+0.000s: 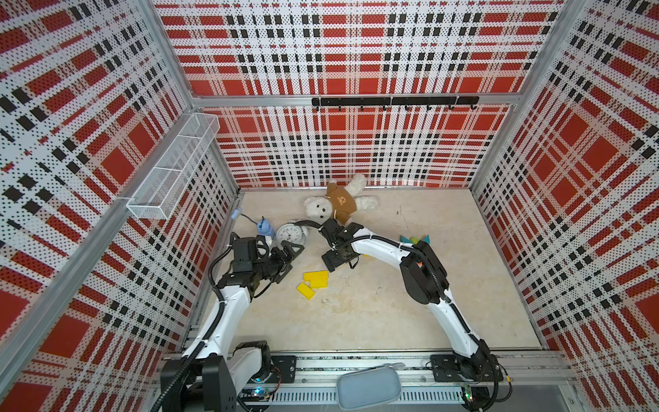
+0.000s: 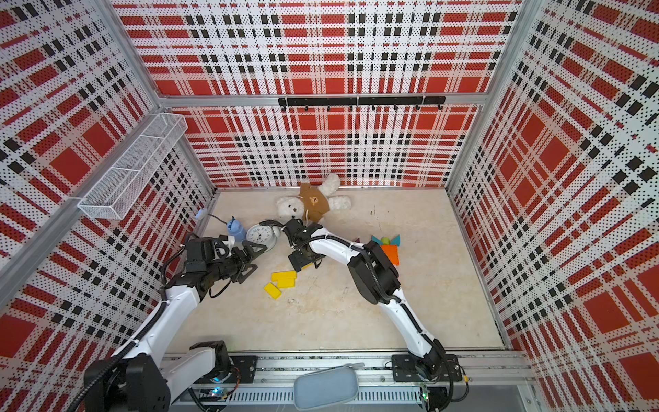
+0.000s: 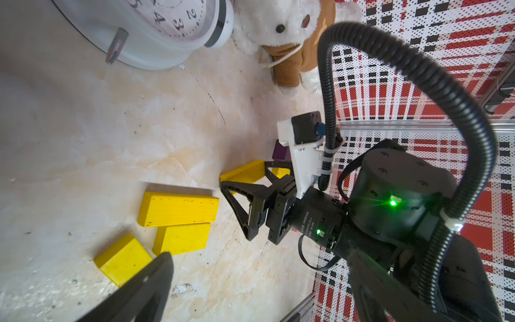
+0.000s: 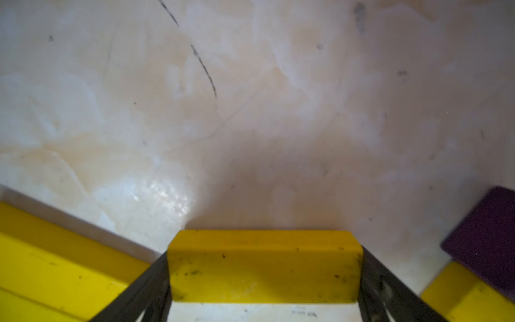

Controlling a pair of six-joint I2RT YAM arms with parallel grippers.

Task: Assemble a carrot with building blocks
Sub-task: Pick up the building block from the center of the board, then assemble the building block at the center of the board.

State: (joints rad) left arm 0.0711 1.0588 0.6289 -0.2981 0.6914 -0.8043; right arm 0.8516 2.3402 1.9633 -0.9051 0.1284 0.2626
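I look down into a booth walled on three sides by perforated panels [image 1: 356, 46] printed in red, black and white plaid. A white wire basket [image 1: 171, 171] hangs on the left wall, and a black hook rail [image 1: 394, 101] runs across the back one. The floor [image 1: 392, 314] is a cream marbled sheet, stained and scuffed, with thin dark scratches.

From the left, a small blue object [image 1: 265, 228] stands by the wall, with a white alarm clock [image 1: 290, 233] just beside it. My left gripper [image 1: 291, 260] hangs near the clock, fingers spread and nothing between them.

Right of it lie three loose yellow blocks [image 1: 313, 281], flat on the floor. Two touch side by side and the third sits just beside them at an angle.

My right gripper [image 3: 245, 175] is low over the floor, its fingers set wide at either end of a fourth yellow block [image 4: 263, 270]. They look flush against it, but I cannot tell whether they pinch. A purple block [image 4: 485, 237] lies near.

A teddy bear [image 1: 335, 205] sprawls near the back wall.

Further right, partly behind my right arm [image 2: 374, 274], orange blocks [image 2: 392, 254] lie with a lime cylinder [image 2: 384, 240] between two teal triangles [image 2: 378, 239].

A grey pouch [image 1: 369, 387] rests on the front rail [image 1: 356, 364].
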